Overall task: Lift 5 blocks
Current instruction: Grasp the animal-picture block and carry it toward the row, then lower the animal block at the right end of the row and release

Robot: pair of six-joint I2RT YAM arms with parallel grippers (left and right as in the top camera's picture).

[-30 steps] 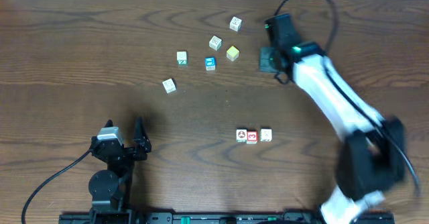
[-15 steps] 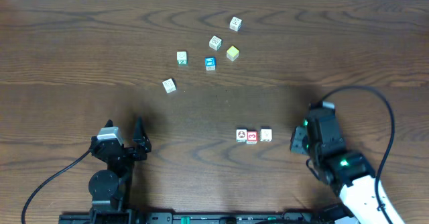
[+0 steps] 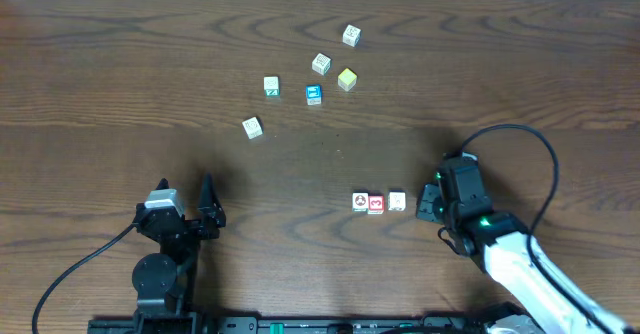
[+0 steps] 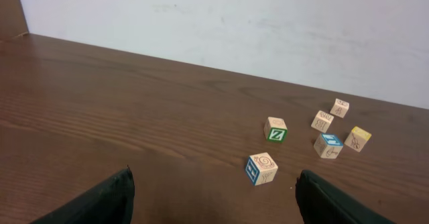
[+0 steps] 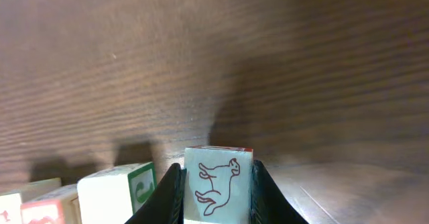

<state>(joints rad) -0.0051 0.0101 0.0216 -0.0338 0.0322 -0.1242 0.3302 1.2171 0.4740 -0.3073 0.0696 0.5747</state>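
Observation:
My right gripper (image 5: 216,178) is shut on a whitish block (image 5: 218,184) with a red animal drawing. In the overhead view the right gripper (image 3: 427,202) sits just right of a row of three blocks: a dark-pictured one (image 3: 360,202), a red-marked one (image 3: 375,204) and a whitish one (image 3: 397,201). The held block is hidden there. Whether it touches the table I cannot tell. The yellow-topped block (image 3: 346,78) lies at the back with two whitish blocks (image 3: 320,64) (image 3: 350,35). My left gripper (image 3: 205,214) is open over bare table, at the front left.
A blue-topped cube (image 3: 313,94), a green-marked cube (image 3: 271,85) and a blue-faced cube (image 3: 252,127) lie at the back centre. The left wrist view shows the blue-faced cube (image 4: 261,168) nearest, then the green Z cube (image 4: 275,129). A pale wall (image 4: 268,23) bounds the far edge.
The right arm has swung from the back right, near the yellow-topped block, down to the front and then slightly left, up to the row of three. The left arm has not moved.

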